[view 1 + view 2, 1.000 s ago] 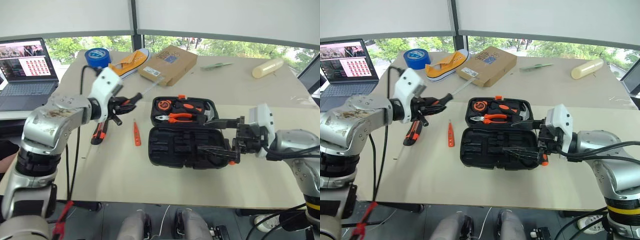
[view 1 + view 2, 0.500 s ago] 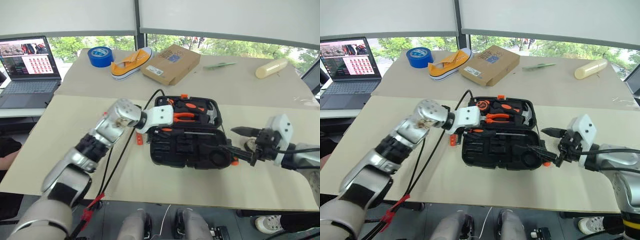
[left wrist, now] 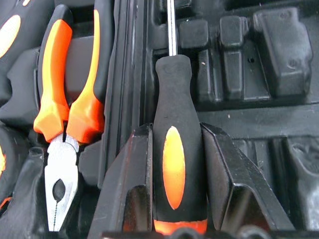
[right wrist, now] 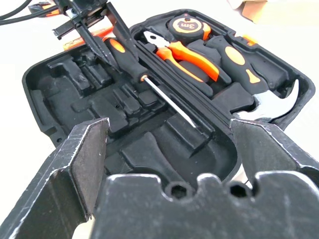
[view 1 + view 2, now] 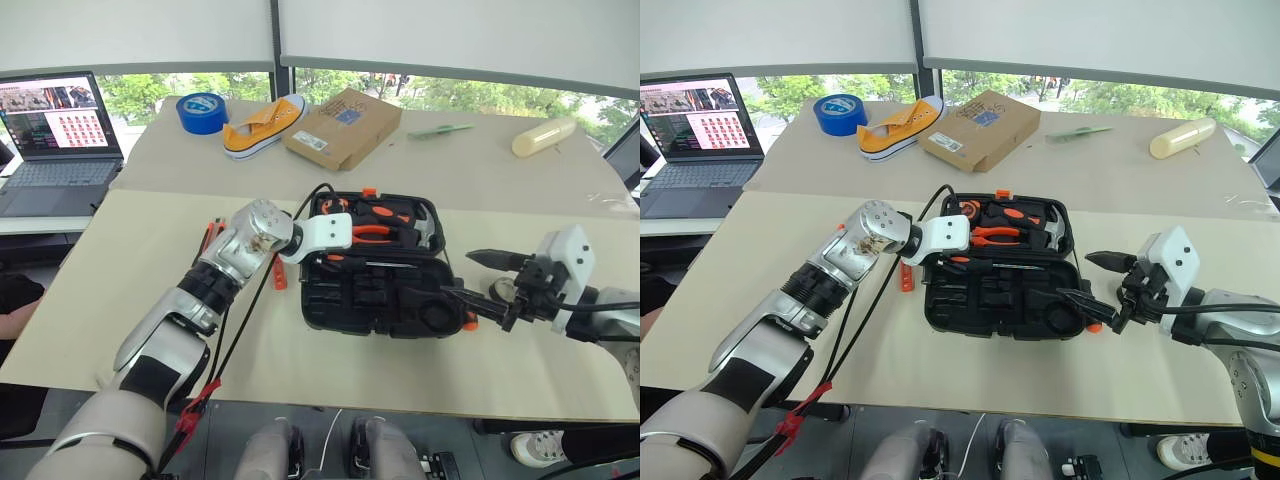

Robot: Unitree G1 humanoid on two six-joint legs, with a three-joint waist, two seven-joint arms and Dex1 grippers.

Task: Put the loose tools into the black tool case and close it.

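Left gripper [image 3: 174,164], clamped on screwdriver [image 3: 172,129], has swung from table's left side into case [image 5: 375,300]; seating imminent; right gripper [image 5: 485,280] jaws apart

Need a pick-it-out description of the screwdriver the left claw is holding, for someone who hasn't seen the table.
Find the open black tool case mid-table. Along its hinge side lies a black-and-orange screwdriver, handle clamped in the left claw, bare steel shaft pointing along the nearer tray. Unlike the orange-handled pliers beside it, it sits in the mostly empty half.

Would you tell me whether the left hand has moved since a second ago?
Yes. The left hand, gripping a screwdriver, came rightward from bare table to over the open tool case.
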